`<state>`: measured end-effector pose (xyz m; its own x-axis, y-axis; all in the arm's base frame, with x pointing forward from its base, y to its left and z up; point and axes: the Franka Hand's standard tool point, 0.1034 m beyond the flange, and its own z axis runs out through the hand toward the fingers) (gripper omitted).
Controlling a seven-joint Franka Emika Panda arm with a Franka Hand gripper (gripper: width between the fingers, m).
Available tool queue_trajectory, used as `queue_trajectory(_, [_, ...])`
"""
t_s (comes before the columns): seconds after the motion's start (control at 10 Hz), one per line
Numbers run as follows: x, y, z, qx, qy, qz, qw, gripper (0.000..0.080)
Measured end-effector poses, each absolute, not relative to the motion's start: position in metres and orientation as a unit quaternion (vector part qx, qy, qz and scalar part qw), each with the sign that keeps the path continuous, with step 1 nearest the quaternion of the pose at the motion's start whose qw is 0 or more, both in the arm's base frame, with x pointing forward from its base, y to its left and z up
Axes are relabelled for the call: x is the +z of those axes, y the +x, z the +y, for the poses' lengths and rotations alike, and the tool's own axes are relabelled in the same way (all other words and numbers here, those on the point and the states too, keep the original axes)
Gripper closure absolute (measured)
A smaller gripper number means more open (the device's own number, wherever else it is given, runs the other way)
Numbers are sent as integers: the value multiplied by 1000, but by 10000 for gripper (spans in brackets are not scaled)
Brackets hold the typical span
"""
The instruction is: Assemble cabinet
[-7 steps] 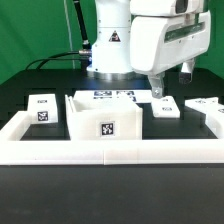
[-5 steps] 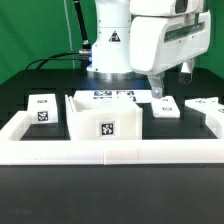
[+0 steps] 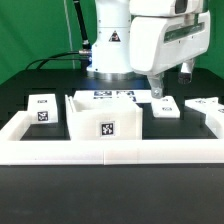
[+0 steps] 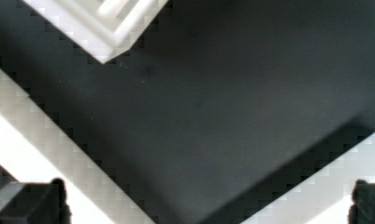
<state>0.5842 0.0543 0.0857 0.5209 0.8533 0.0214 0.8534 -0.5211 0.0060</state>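
The cabinet body [image 3: 105, 118], a white open box with a tag on its front, stands mid-table. Small white tagged panels [image 3: 161, 106] lie at the exterior view's left [image 3: 42, 107], just right of the body and at the far right [image 3: 205, 104]. My gripper [image 3: 170, 82] hangs open and empty well above the bare table right of the body. In the wrist view the gripper [image 4: 202, 205] shows its dark fingertips [image 4: 33, 203] wide apart over bare black table, with a white part's corner [image 4: 109, 25] beyond them.
The low white rail frame [image 3: 110, 150] borders the table's front and sides. The marker board [image 3: 112, 96] lies behind the cabinet body, before the robot base [image 3: 110, 45]. White bands [image 4: 33, 120] cross the wrist view.
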Motion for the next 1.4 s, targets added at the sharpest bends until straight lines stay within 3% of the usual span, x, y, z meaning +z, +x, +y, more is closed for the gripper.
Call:
queue_trajectory(0.5, [75, 568, 27, -36, -779, -626, -19, 1])
queue_trajectory(0.9, [74, 568, 27, -35, -782, -622, -17, 1])
queue_trajectory(1.1, [76, 562, 18, -49, -721, -690, -41, 1])
queue_trajectory(1.4, [79, 551, 8, -35, -660, -748, -60, 1])
